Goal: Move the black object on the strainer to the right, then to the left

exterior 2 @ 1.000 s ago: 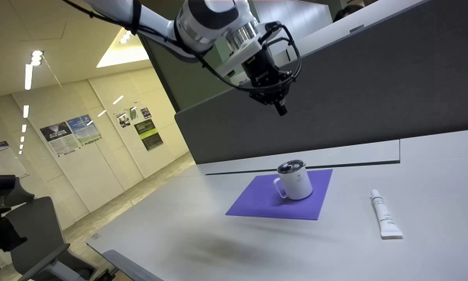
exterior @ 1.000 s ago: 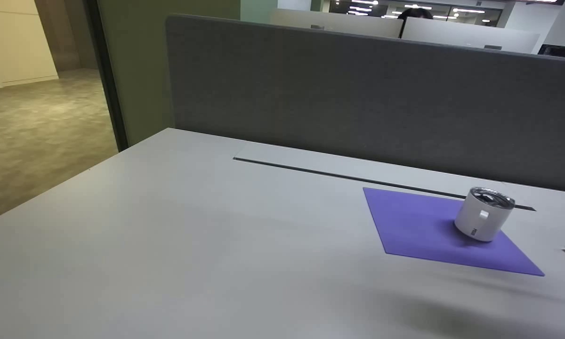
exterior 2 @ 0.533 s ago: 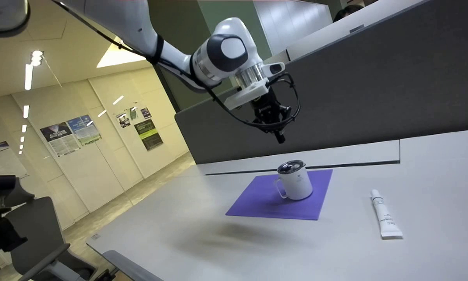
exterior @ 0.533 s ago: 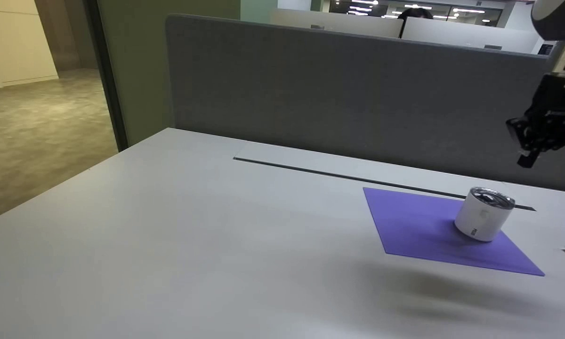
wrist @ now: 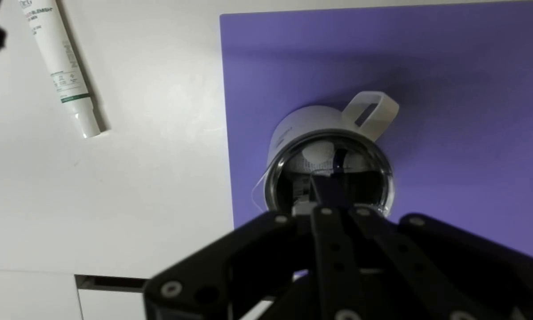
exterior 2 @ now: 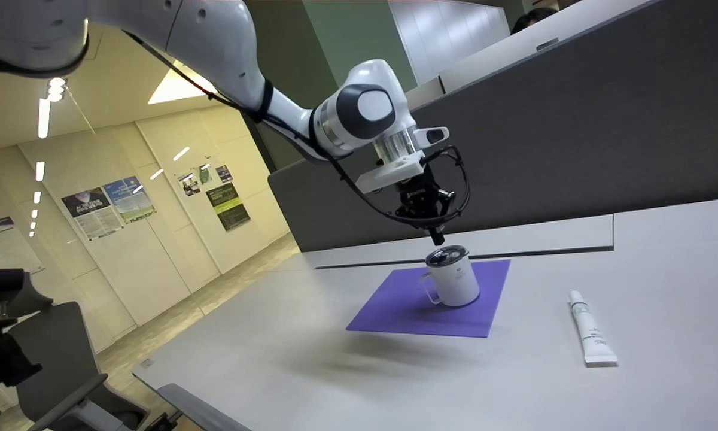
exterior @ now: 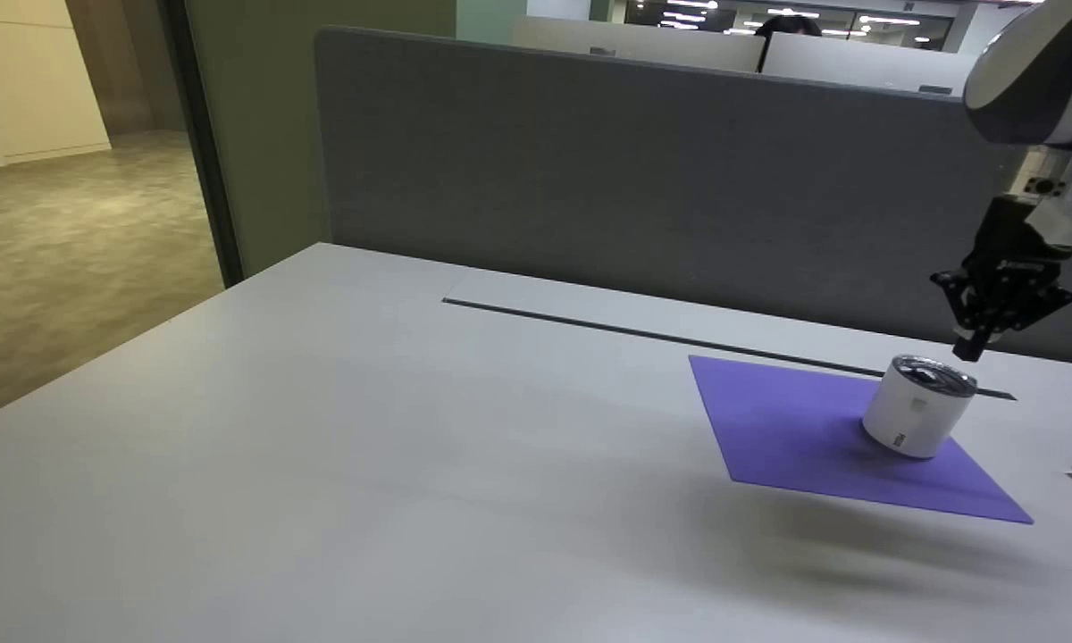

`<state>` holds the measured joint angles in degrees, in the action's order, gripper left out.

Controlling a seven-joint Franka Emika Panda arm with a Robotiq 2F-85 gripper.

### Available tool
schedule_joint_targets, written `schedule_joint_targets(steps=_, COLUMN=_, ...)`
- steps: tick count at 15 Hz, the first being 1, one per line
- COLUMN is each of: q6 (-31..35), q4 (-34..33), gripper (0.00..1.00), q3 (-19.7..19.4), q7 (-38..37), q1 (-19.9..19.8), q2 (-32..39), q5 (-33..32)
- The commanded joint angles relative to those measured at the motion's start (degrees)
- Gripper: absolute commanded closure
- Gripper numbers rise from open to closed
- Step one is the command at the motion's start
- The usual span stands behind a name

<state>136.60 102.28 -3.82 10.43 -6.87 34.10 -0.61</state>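
Observation:
The strainer, a white cup with a handle and a clear, dark-rimmed lid, stands upright on the purple mat in both exterior views (exterior: 909,420) (exterior 2: 456,284) and in the wrist view (wrist: 308,118). A thin dark strip (wrist: 339,160), which may be the black object, shows on the lid; I cannot tell it surely from a reflection. My gripper (exterior: 968,350) has its fingers together, pointing down with nothing seen between them. Its tips are close above the lid's far side in both exterior views (exterior 2: 437,237). In the wrist view my gripper (wrist: 329,191) hides the lid's lower part.
The purple mat (exterior: 782,420) lies on the white table (exterior: 411,464). A white tube (exterior 2: 592,335) lies beside the mat; it also shows in the wrist view (wrist: 57,58). A dark grey partition (exterior 2: 574,137) stands along the table's back edge, close behind my gripper.
My arm has come down and further into view, bringing the gripper from high above to just over the cup's lid. The cup, mat and tube have not moved.

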Motion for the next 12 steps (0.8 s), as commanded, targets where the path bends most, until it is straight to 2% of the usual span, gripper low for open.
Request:
schedule_joint_targets(steps=1, q6=0.2, q4=-2.4, gripper=1.0, q3=1.5, q7=-0.2, q1=-1.1, q2=2.1, q5=1.5)
schedule_joint_targets(steps=12, q6=4.0, q4=-2.3, gripper=1.0, q3=2.8, q7=0.4, q1=-1.1, q2=4.2, q5=2.5)
